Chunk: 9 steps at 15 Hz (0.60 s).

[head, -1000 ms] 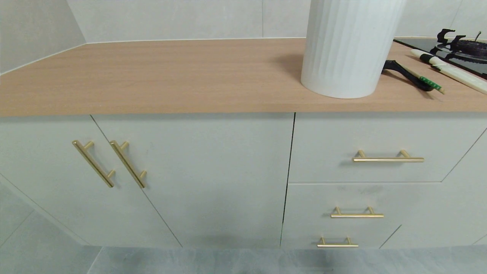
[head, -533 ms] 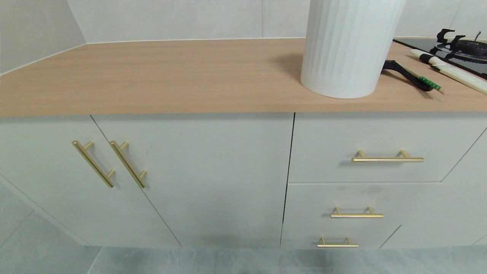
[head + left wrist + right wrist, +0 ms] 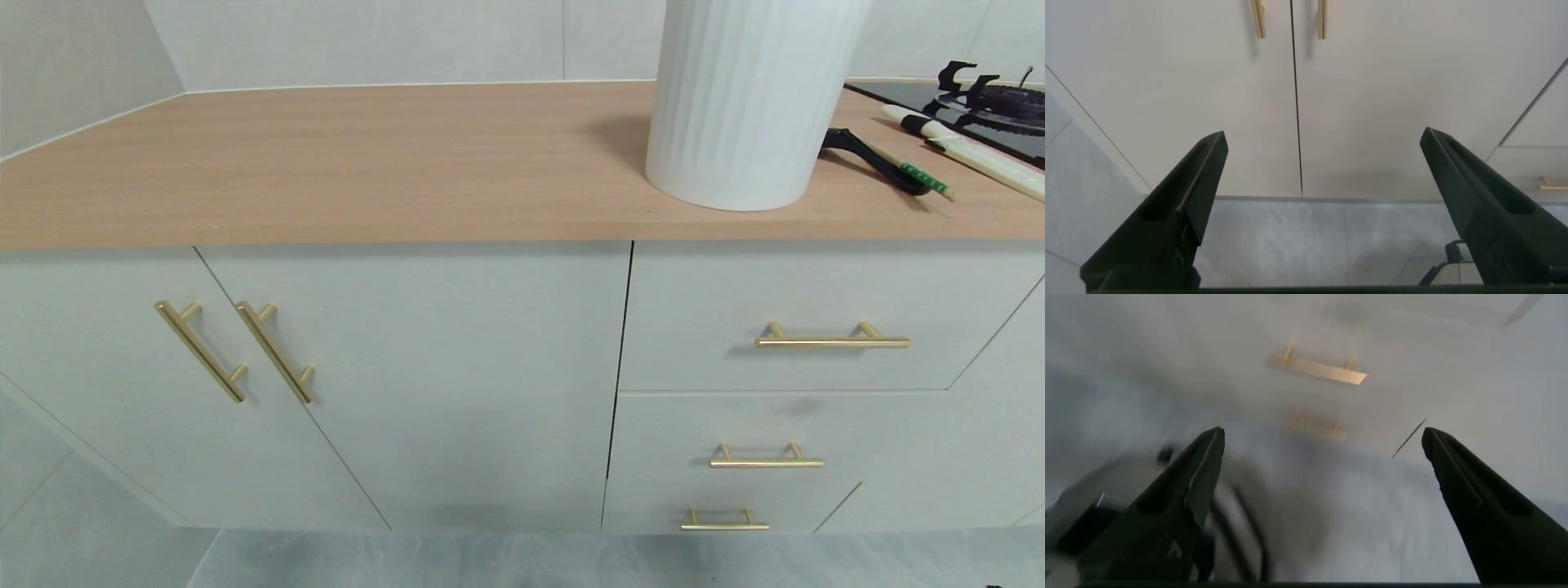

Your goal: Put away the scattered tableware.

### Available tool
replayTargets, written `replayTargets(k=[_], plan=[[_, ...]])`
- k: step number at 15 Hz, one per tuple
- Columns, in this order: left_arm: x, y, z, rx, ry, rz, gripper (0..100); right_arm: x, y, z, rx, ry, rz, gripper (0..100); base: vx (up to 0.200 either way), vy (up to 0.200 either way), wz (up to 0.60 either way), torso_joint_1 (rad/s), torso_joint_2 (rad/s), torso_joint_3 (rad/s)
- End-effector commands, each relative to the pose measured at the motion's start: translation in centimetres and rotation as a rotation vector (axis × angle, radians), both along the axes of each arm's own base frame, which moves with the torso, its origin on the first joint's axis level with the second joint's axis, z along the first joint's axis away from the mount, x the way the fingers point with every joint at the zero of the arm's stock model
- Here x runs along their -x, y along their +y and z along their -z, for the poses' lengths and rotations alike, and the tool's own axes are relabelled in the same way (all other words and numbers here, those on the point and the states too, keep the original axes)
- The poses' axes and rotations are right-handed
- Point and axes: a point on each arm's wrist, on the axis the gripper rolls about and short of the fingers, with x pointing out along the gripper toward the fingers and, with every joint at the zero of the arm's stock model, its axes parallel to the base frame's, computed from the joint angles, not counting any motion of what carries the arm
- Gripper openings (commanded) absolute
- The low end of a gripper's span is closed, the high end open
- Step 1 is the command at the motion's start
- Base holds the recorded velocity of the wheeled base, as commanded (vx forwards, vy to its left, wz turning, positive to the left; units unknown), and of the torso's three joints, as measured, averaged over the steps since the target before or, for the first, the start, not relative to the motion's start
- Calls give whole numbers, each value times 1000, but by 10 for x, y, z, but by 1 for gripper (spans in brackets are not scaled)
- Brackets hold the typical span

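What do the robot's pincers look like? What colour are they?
The left pincer and the right pincer look alike. Each has two long fingers, dark grey to almost black, shaped like flat wedges that are thick at the base and narrow towards the tip. Their surfaces are plain and dull, with no markings to be seen.

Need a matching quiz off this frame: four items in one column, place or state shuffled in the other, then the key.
1. white ribbed container
2. black-handled utensil
3. hob
4. left end effector

a. open, facing the cabinet doors
b. at the countertop's far right
c. upright on the countertop, above the drawers
d. lying flat, right of the white ribbed container

Pairs: 1-c, 2-d, 3-b, 4-a
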Motion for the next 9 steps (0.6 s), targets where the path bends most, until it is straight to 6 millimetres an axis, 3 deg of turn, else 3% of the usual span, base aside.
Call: replayTargets(k=[1,2,3,4,9], plan=[[0,0,0,0,1,0,100,-99,19,9,34,392,-72,100,0,0,0,0,0,0],[0,0,0,2,1,0,100,-127,24,11,20,440,-55,100,0,0,0,0,0,0],[0,0,0,0,1,-2,100,-139,26,15,23,466,-54,100,0,0,0,0,0,0],[0,0,0,0,1,0,100,-146,28,17,18,482,-52,100,0,0,0,0,0,0],[0,0,0,2,1,0,100,-187,34,63,-12,500,98,100,0,0,0,0,0,0]])
